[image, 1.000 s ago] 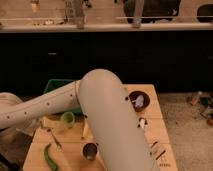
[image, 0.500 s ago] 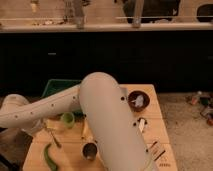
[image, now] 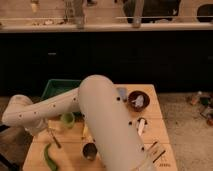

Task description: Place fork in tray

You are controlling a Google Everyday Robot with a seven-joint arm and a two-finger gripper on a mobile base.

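Lying nearest: green chili (image: 48, 157), front-left of counter (image: 157, 117)
fork (image: 53, 139): flat on counter just behind chili, outside tray
claw (image: 41, 131): low over counter's left side, just left of fork, jaws spread wide, nothing gripped
arm (image: 100, 110): white, sweeps from front right across mid-counter
green cup (image: 67, 119): upright, between fork and tray
brown bowl (image: 138, 100): far right
tray (image: 60, 86): far-left corner, behind cup, partly hidden by arm

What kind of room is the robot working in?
Probably a kitchen or canteen. A long dark counter runs behind, and the wooden table holds a brown bowl, a green cup and a green tray. The robot's pincer hangs low over the table, beside the cup.
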